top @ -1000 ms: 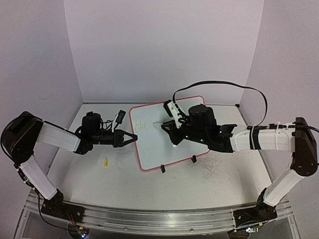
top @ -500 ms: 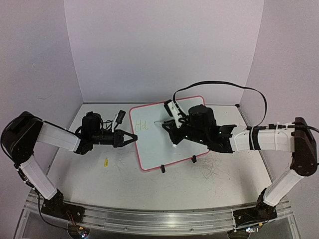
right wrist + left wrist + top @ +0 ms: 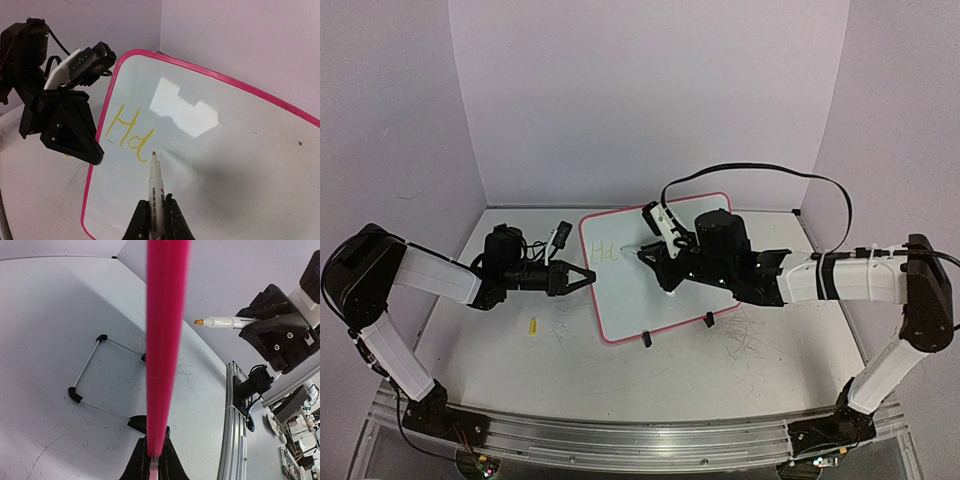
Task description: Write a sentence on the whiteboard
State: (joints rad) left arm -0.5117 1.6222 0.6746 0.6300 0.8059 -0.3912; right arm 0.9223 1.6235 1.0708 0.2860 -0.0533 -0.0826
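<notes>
On scratched tabletop [image 3: 720, 370], glossy pink-rimmed whiteboard [image 3: 225, 150], slim white marker [image 3: 155, 192]

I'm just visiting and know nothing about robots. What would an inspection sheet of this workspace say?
Surface: white table, grey scratches.
Job's things: pink-rimmed whiteboard; yellow writing reads "Hd"; marker tip just right of it.
Clutter: small yellow bit left of the whiteboard.
Grippers: left gripper shut on the whiteboard's rim; right gripper shut on the marker.
Cables: black cable looping above the right arm.
Surroundings: plain lilac walls.
</notes>
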